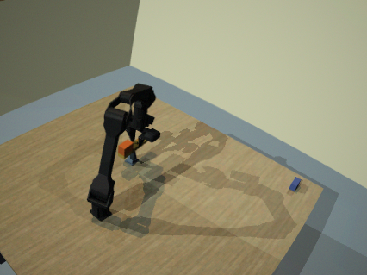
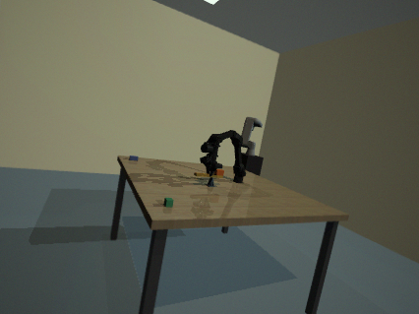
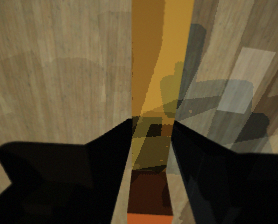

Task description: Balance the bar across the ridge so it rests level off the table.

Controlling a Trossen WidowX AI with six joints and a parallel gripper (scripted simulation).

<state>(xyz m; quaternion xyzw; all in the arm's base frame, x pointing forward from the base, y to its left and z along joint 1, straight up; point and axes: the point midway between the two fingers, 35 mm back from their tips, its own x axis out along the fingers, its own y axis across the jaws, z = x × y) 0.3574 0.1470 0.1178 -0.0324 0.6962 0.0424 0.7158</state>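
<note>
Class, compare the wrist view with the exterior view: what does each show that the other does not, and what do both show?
Only the wrist view shows the two dark fingers closed on the sides of the yellow bar running lengthwise away from the camera.

Only the exterior view shows the whole table on its legs, a green cube, a blue block, the small blue ridge and the full arm.

Both show the bar and the wooden table top.

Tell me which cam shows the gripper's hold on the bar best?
Wrist view: the yellow bar runs straight up between the gripper fingers, clamped near its orange end. The top view shows the orange end beside the arm and only bits of the yellow. In the exterior view the bar is a tiny streak.
</note>
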